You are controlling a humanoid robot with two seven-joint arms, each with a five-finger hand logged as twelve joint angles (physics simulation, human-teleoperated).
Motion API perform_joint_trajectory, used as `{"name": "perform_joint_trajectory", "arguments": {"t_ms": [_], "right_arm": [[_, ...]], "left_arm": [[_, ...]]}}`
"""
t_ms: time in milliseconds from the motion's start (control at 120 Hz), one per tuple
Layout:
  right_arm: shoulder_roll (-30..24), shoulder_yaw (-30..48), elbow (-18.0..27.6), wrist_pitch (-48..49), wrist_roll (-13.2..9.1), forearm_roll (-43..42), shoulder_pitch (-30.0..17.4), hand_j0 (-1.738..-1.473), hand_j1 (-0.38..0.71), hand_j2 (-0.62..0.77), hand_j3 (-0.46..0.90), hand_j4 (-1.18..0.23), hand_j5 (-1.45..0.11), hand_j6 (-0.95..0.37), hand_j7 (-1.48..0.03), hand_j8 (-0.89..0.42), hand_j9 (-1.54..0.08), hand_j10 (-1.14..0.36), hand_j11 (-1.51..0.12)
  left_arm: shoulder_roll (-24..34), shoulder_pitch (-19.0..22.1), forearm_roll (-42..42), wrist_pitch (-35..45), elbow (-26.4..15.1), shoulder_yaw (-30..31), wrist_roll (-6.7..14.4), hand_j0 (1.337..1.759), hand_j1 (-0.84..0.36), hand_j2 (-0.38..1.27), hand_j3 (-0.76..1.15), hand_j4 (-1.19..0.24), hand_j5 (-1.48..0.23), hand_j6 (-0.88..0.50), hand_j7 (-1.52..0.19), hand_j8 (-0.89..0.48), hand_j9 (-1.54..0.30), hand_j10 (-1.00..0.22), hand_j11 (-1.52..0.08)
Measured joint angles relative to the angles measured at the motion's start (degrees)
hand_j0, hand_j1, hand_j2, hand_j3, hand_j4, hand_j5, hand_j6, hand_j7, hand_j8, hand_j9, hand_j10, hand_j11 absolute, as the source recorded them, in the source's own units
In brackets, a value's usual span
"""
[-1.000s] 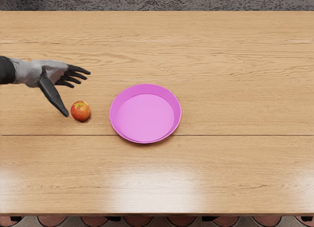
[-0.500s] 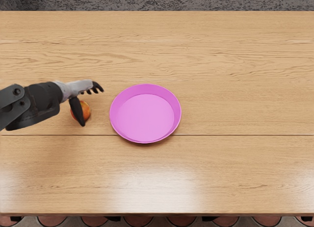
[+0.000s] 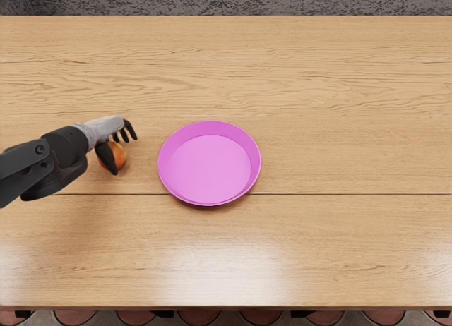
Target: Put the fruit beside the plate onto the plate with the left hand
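Red apple (image 3: 119, 154) beside the plate (image 3: 164, 164) sits inside our curled left hand (image 3: 109, 137); we should squeeze firmly before lifting it across.

Dark forearm (image 3: 42, 167), grey robot hand (image 3: 104, 133), black fingers (image 3: 131, 130)

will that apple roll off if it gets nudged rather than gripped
Probably yes: the apple is round on a flat table. Its smooth skin may slip in the left hand cupping it. It looks firm, so squeezing seems safe.
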Motion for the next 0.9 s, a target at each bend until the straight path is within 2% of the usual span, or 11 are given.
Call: {"name": "perform_joint_trajectory", "arguments": {"t_ms": [42, 117, 267, 425, 483, 567, 600, 650, 842, 867, 900], "right_arm": [[0.0, 0.0, 0.0, 0.0, 0.0, 0.0, 0.0, -1.658, -0.35, 0.0, 0.0, 0.0, 0.0, 0.0, 0.0, 0.0, 0.0, 0.0, 0.0], [0.0, 0.0, 0.0, 0.0, 0.0, 0.0, 0.0, -1.658, -0.35, 0.0, 0.0, 0.0, 0.0, 0.0, 0.0, 0.0, 0.0, 0.0, 0.0], [0.0, 0.0, 0.0, 0.0, 0.0, 0.0, 0.0, -1.658, -0.35, 0.0, 0.0, 0.0, 0.0, 0.0, 0.0, 0.0, 0.0, 0.0, 0.0], [0.0, 0.0, 0.0, 0.0, 0.0, 0.0, 0.0, -1.658, -0.35, 0.0, 0.0, 0.0, 0.0, 0.0, 0.0, 0.0, 0.0, 0.0, 0.0], [0.0, 0.0, 0.0, 0.0, 0.0, 0.0, 0.0, -1.658, -0.35, 0.0, 0.0, 0.0, 0.0, 0.0, 0.0, 0.0, 0.0, 0.0, 0.0], [0.0, 0.0, 0.0, 0.0, 0.0, 0.0, 0.0, -1.658, -0.35, 0.0, 0.0, 0.0, 0.0, 0.0, 0.0, 0.0, 0.0, 0.0, 0.0], [0.0, 0.0, 0.0, 0.0, 0.0, 0.0, 0.0, -1.658, -0.35, 0.0, 0.0, 0.0, 0.0, 0.0, 0.0, 0.0, 0.0, 0.0, 0.0], [0.0, 0.0, 0.0, 0.0, 0.0, 0.0, 0.0, -1.658, -0.35, 0.0, 0.0, 0.0, 0.0, 0.0, 0.0, 0.0, 0.0, 0.0, 0.0], [0.0, 0.0, 0.0, 0.0, 0.0, 0.0, 0.0, -1.658, -0.35, 0.0, 0.0, 0.0, 0.0, 0.0, 0.0, 0.0, 0.0, 0.0, 0.0], [0.0, 0.0, 0.0, 0.0, 0.0, 0.0, 0.0, -1.658, -0.35, 0.0, 0.0, 0.0, 0.0, 0.0, 0.0, 0.0, 0.0, 0.0, 0.0], [0.0, 0.0, 0.0, 0.0, 0.0, 0.0, 0.0, -1.658, -0.35, 0.0, 0.0, 0.0, 0.0, 0.0, 0.0, 0.0, 0.0, 0.0, 0.0]], "left_arm": [[0.0, -0.1, -0.2, 0.0, 0.3, 0.1, 0.0, 1.655, -0.26, 0.29, 0.0, -0.48, -0.67, -0.48, -0.67, -0.48, -0.67, -0.48, -0.66], [0.0, -0.2, -0.4, 0.0, 0.5, 0.3, 0.0, 1.654, -0.32, 0.27, 0.0, -0.57, -0.78, -0.57, -0.78, -0.42, -0.77, -0.53, -0.77], [0.2, -2.7, -2.8, -0.5, 0.7, 0.4, 0.0, 1.65, -0.29, 0.27, 0.0, -0.7, -1.01, -0.51, -1.0, -0.33, -0.98, -0.49, -0.97], [0.0, -7.7, -6.5, -1.4, 0.6, 0.5, 0.1, 1.648, -0.26, 0.32, 0.0, -0.75, -1.16, -0.5, -1.12, -0.3, -1.1, -0.49, -1.07], [0.0, -10.5, -8.7, -1.9, 0.5, 0.4, 0.1, 1.648, -0.28, 0.4, 0.0, -0.78, -1.16, -0.52, -1.14, -0.31, -1.12, -0.48, -1.09], [-2.3, -11.9, -11.0, -3.1, 0.3, 0.5, 0.1, 1.647, -0.22, 0.29, 0.0, -0.79, -1.19, -0.53, -1.16, -0.32, -1.14, -0.47, -1.11], [-3.1, -12.8, -11.8, -3.3, 0.2, 0.5, 0.1, 1.648, -0.23, 0.35, 0.0, -0.79, -1.2, -0.55, -1.17, -0.33, -1.15, -0.49, -1.11], [-4.3, -14.1, -12.7, -3.7, 0.1, 0.5, 0.1, 1.648, -0.2, 0.29, 0.0, -0.8, -1.21, -0.56, -1.18, -0.34, -1.16, -0.5, -1.12], [-10.8, -15.7, -14.2, -4.9, 0.0, 0.5, 0.0, 1.652, -0.3, 0.64, 0.0, -0.82, -1.22, -0.59, -1.2, -0.37, -1.17, -0.46, -1.13], [-11.1, -15.7, -14.3, -5.0, 0.0, 0.5, 0.0, 1.653, -0.32, 0.66, 0.0, -0.82, -1.22, -0.59, -1.2, -0.36, -1.17, -0.48, -1.13], [-11.7, -15.5, -14.2, -5.0, 0.1, 0.5, 0.0, 1.653, -0.28, 0.58, 0.0, -0.75, -1.11, -0.56, -1.1, -0.35, -1.07, -0.47, -1.04]]}}
